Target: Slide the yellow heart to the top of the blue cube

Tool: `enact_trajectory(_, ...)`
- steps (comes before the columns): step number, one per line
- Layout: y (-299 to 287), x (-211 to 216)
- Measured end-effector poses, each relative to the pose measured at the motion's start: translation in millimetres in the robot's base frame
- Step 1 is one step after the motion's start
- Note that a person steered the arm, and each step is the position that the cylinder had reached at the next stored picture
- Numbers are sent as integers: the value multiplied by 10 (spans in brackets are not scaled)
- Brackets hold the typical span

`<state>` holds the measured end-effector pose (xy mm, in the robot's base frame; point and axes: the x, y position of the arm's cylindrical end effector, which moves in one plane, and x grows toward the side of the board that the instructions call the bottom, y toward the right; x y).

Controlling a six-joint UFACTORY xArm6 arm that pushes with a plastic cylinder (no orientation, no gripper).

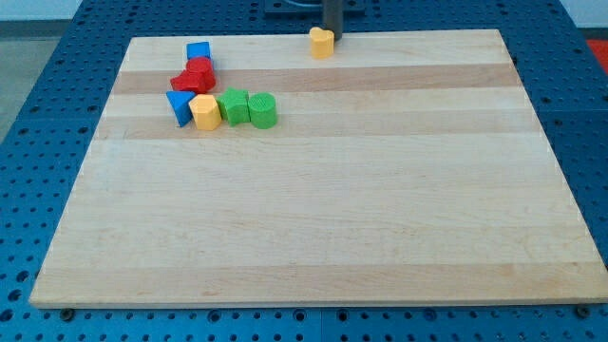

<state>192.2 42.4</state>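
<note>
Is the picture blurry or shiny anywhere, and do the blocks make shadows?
In the camera view, the lighting is soft and even, with no strong glare on the wooden board; the blocks look slightly soft-edged; the yellow heart and green blocks cast only faint shadows; my tip looks dark.

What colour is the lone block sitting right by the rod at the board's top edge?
Yellow: the yellow heart, in the camera view, with my tip just at its upper right.

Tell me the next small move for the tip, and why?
Probably push toward the view's left. My tip sits right of the yellow heart, at the board's top edge. The blue cube lies far left, at nearly the same height, so the heart must travel leftward.
</note>
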Motion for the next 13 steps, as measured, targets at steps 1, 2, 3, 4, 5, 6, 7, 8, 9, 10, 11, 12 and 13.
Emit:
enact_trajectory(1,306,125)
enact_trajectory(2,97,211)
enact_trajectory(3,-272,212)
enact_trajectory(4,-527,210)
enact_trajectory(5,-512,233)
enact_trajectory(6,-429,368)
enact_trajectory(7,-429,357)
enact_trajectory(8,-433,370)
enact_trajectory(9,-433,590)
enact_trajectory(10,-435,588)
enact_trajectory(11,-490,521)
enact_trajectory(12,-491,521)
enact_trajectory(13,-504,521)
